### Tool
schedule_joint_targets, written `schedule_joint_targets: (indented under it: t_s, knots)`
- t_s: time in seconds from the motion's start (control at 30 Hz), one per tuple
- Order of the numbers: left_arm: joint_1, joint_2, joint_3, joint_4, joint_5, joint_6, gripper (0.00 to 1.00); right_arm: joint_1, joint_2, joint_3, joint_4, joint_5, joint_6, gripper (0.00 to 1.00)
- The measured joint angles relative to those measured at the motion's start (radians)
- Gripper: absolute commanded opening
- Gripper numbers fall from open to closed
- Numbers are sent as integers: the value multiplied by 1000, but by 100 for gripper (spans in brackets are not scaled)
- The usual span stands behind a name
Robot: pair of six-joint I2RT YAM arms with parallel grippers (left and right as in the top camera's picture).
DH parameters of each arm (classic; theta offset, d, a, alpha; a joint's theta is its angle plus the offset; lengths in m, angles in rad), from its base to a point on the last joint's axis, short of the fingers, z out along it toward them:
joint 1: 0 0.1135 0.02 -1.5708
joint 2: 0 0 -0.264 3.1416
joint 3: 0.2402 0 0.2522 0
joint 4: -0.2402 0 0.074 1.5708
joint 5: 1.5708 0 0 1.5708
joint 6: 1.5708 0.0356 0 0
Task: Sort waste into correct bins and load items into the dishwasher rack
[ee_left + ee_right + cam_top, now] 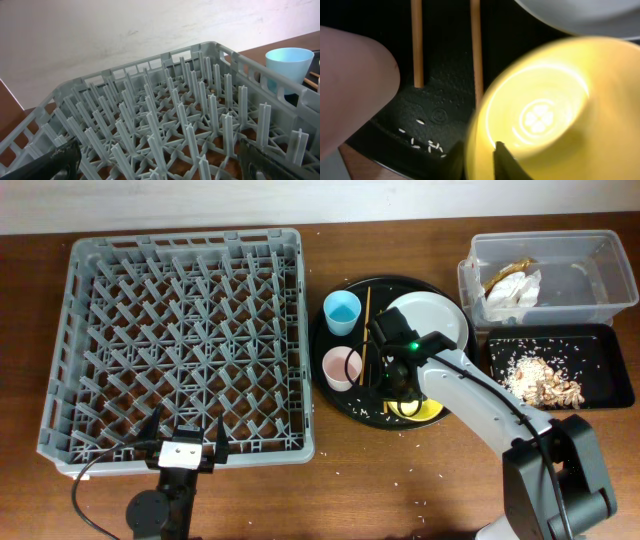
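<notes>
One yellow bowl sits on the near right part of the round black tray, just near of the plate and right of the pink cup. In the overhead view the right gripper covers most of it.

Being round, the bowl has no long axis. It stands upright with its mouth facing up at the wrist camera. One dark finger reaches in over its left rim. The other is not clearly visible, so I cannot tell whether the pincer is clenched on the rim or only straddling it.

The likely trouble is a thin rim pinch on a smooth wall, which could let the bowl slip or tip. The chopsticks lie with their long axis near-to-far, one right against the bowl's left edge, so a sideways drag could roll it. Rice grains lie beside it.

The left gripper hangs released, fingers wide apart, at the near edge of the dishwasher rack.
</notes>
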State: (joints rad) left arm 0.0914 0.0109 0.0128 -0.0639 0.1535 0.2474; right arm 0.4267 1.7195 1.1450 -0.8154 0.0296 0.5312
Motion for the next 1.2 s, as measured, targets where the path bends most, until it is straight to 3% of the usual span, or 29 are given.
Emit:
schedule_joint_targets:
  t_s: [0.13, 0.23, 0.27, 0.33, 0.43, 0.5, 0.6, 0.67, 0.73, 0.93, 1.03, 1.1, 1.13, 1.2]
  knots:
    - [0, 0, 0, 0, 0, 0, 99, -6, 2, 17, -46, 0, 15, 59]
    - [0, 0, -2, 24, 0, 0, 99, -19, 2, 270, -59, -27, -13, 56]
    - [0, 0, -2, 45, 8, 0, 99, -19, 0, 337, 6, -39, -18, 55]
    - [0, 0, -2, 68, 19, -42, 99, -19, 12, 356, 39, -59, -11, 51]
    - [0, 69, 90, 65, -10, -126, 99, -18, 129, 355, -3, -117, -10, 28]
    - [1, 378, 393, 23, -29, -140, 99, -18, 134, 354, -10, -129, -9, 19]
    - [0, 877, 883, -183, 21, -144, 99, -18, 149, 338, -21, -131, -8, 17]
    - [1, 1100, 1080, -285, 44, -144, 99, -19, 176, 337, -40, -129, -7, 12]
    - [1, 1209, 1127, -311, 87, -144, 99, -21, 176, 338, -54, -128, -7, 12]
    - [1, 1505, 1138, -471, 237, -144, 99, -23, 189, 370, -83, -138, -22, 34]
    - [1, 1600, 1138, -491, 297, -144, 99, -35, 192, 446, -171, -168, -75, 34]
    - [1, 1600, 1139, -483, 342, -144, 91, -29, 193, 421, -163, -190, -97, 33]
    - [1, 1600, 1143, -481, 372, -144, 70, -19, 197, 375, -145, -191, -100, 26]
    - [1, 1600, 1184, -488, 412, -181, 62, -7, 200, 304, -106, -196, -101, 7]
